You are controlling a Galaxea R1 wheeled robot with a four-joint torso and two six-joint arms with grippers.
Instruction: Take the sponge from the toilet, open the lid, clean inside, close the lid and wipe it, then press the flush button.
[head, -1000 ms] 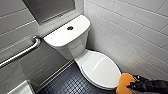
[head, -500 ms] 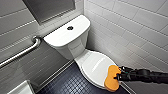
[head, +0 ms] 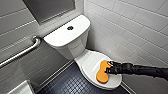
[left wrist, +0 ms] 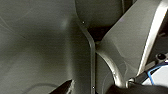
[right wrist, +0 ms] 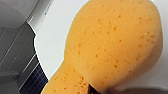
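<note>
Lower right in the head view, the fingers of the right gripper (head: pixel 109 69) clamp the sponge (head: pixel 102 72) at its waist, laying it flat on the closed lid (head: pixel 90 62), likely for wiping.

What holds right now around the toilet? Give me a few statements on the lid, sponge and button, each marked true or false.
1. The lid is closed. True.
2. The sponge lies on the tank top. False: it rests on the lid, with the right gripper at its waist.
3. The flush button sits in the middle of the tank top. True.
4. The floor is white. False: it is dark tile.
5. In the head view, a grab bar runs along the wall left of the toilet. True.
</note>
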